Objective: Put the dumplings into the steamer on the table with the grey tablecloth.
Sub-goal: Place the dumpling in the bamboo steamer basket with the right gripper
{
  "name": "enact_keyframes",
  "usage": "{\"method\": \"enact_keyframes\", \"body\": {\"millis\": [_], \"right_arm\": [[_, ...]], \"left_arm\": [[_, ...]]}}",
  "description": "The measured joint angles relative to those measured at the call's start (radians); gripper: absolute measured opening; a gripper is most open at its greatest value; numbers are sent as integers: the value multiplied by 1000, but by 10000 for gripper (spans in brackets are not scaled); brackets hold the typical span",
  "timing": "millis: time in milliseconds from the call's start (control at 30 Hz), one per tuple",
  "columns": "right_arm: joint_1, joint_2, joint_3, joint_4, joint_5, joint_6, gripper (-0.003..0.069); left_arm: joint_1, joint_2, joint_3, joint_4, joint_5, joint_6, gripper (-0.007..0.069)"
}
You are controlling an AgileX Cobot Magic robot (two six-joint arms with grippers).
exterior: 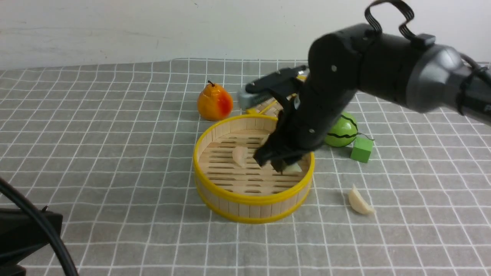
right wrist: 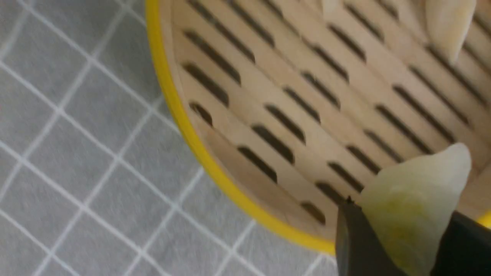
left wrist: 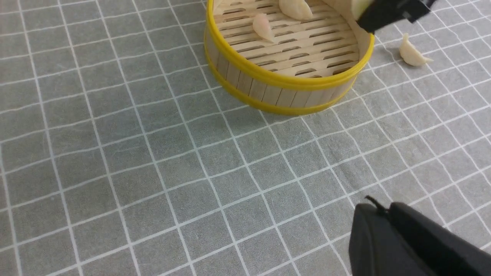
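The steamer (exterior: 253,199) stands mid-table on the grey tablecloth (exterior: 115,153). A pinkish dumpling (exterior: 240,156) lies on its slatted floor. My right gripper (exterior: 282,163) is above the steamer near its right wall, shut on a yellow-green dumpling (right wrist: 414,203). The left wrist view shows two dumplings in the steamer (left wrist: 287,82), one pinkish (left wrist: 264,27) and one off-white (left wrist: 295,8). An off-white dumpling (exterior: 360,201) lies on the cloth to the steamer's right. My left gripper (left wrist: 383,209) is shut and empty, well above the cloth, short of the steamer.
An orange-red pear (exterior: 215,102) stands behind the steamer to the left. A green striped ball (exterior: 341,130) and a green cube (exterior: 361,149) sit to the right behind it. A woven lid (exterior: 268,107) lies behind the steamer, mostly hidden by my right arm.
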Motion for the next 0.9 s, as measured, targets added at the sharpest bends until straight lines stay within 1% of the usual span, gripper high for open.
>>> {"method": "enact_keyframes", "body": {"millis": [233, 333, 467, 567, 600, 633, 667, 700, 733, 767, 800, 833, 900], "right_arm": [[24, 210, -198, 13, -11, 0, 206], [36, 283, -246, 14, -14, 0, 206], [46, 320, -264, 8, -21, -1, 213], [49, 326, -268, -6, -24, -4, 315], [49, 326, -269, -11, -29, -4, 371], [49, 325, -269, -13, -32, -4, 410], [49, 325, -269, -15, -34, -4, 419], [49, 323, -271, -17, -32, -4, 484], [49, 320, -273, -18, -24, -4, 517], [48, 312, -283, -25, 14, -4, 572], [48, 310, -285, -27, 14, -4, 572], [48, 294, -304, -42, 73, -4, 607], [48, 256, -330, -72, 164, -12, 619]], "left_arm": [[0, 0, 0, 1, 2, 0, 48], [0, 0, 0, 1, 13, 0, 49], [0, 0, 0, 1, 16, 0, 52], [0, 0, 0, 3, 29, 0, 57], [0, 0, 0, 4, 31, 0, 57], [0, 0, 0, 4, 33, 0, 57], [0, 0, 0, 4, 33, 0, 57], [0, 0, 0, 5, 33, 0, 59], [0, 0, 0, 5, 33, 0, 59], [0, 0, 0, 5, 34, 0, 61], [0, 0, 0, 5, 34, 0, 62], [0, 0, 0, 5, 35, 0, 65], [0, 0, 0, 5, 36, 0, 70]]}}
